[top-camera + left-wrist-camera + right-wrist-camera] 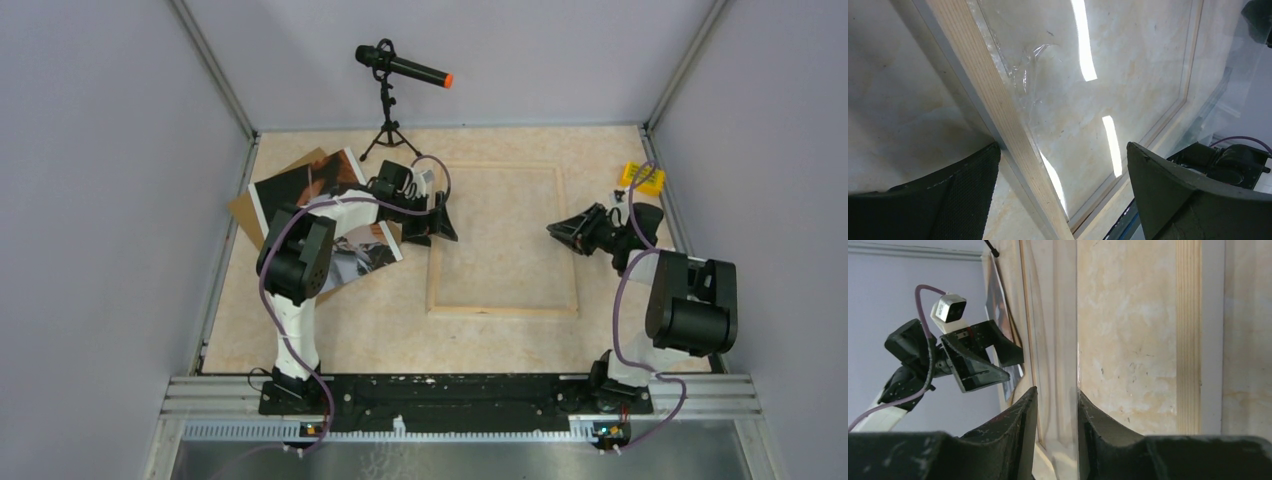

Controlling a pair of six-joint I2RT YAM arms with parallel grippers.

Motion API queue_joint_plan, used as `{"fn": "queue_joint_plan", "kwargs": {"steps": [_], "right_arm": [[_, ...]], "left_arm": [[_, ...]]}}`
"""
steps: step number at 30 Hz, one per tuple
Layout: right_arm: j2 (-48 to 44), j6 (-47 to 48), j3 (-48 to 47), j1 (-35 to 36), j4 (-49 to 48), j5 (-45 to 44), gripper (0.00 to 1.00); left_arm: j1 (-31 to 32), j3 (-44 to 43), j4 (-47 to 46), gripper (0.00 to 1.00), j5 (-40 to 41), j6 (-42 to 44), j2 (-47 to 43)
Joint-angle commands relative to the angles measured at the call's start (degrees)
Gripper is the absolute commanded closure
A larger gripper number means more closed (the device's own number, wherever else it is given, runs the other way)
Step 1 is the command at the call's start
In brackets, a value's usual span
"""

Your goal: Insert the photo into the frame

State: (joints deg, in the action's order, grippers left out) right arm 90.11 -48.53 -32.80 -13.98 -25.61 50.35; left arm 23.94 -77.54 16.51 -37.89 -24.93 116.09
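The pale wood frame (503,308) lies flat mid-table with a clear sheet (1128,60) inside it. The photo (305,185), glossy with a white border, lies to its left on a brown backing board (243,210), partly hidden by my left arm. My left gripper (443,226) is open and straddles the frame's left rail (993,95), one finger on each side (1063,145). My right gripper (556,230) is at the frame's right side. Its fingers (1057,390) stand a narrow gap apart, with the clear sheet's edge (1077,330) between them.
A microphone on a small tripod (392,75) stands at the back, behind the frame's left corner. A yellow object (642,178) lies at the back right by the wall. Grey walls close in the left, right and back sides.
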Motion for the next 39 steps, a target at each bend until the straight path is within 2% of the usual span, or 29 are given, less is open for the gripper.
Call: {"fn": "queue_joint_plan", "kwargs": {"steps": [1,4,7,12,16,20,25,33,39], "right_arm": [[0.69,8.43,-2.96,0.05,8.53,0.66,0.72],[1.79,7.08,-2.21,0.1,5.26,2.1,0.77],[3.0,5.21,-1.82,0.11,2.58,3.47,0.88],[3.15,-1.03,-1.21,0.09,-2.4,7.17,1.0],[2.95,-4.1,-1.94,0.12,-2.85,9.23,1.0],[4.8,-3.18,-3.51,0.15,-0.25,9.72,1.0],[6.92,-10.85,-2.11,0.12,-8.63,12.13,1.0],[6.04,-17.01,-1.77,0.1,-14.79,13.2,1.0],[7.0,-14.24,-2.33,0.12,-12.84,12.74,1.0]], "left_arm": [[-0.98,1.72,-3.29,0.01,-1.79,-0.8,-2.16],[-1.84,2.67,-5.23,0.01,-4.23,-2.23,-1.95],[-2.11,3.22,-6.89,0.01,-7.04,-4.02,-1.13],[-3.87,7.33,-14.85,0.01,-12.2,-9.85,-0.87],[-5.27,9.37,-19.06,0.01,-13.76,-12.5,-1.28],[-5.71,9.95,-20.38,0.01,-14.57,-13.5,-1.22],[-5.71,10.26,-20.51,0.01,-14.51,-13.57,-1.22],[-5.84,10.26,-20.64,0.01,-14.58,-13.73,-1.31],[-5.87,10.27,-20.64,0.01,-14.86,-13.76,-1.35]]}}
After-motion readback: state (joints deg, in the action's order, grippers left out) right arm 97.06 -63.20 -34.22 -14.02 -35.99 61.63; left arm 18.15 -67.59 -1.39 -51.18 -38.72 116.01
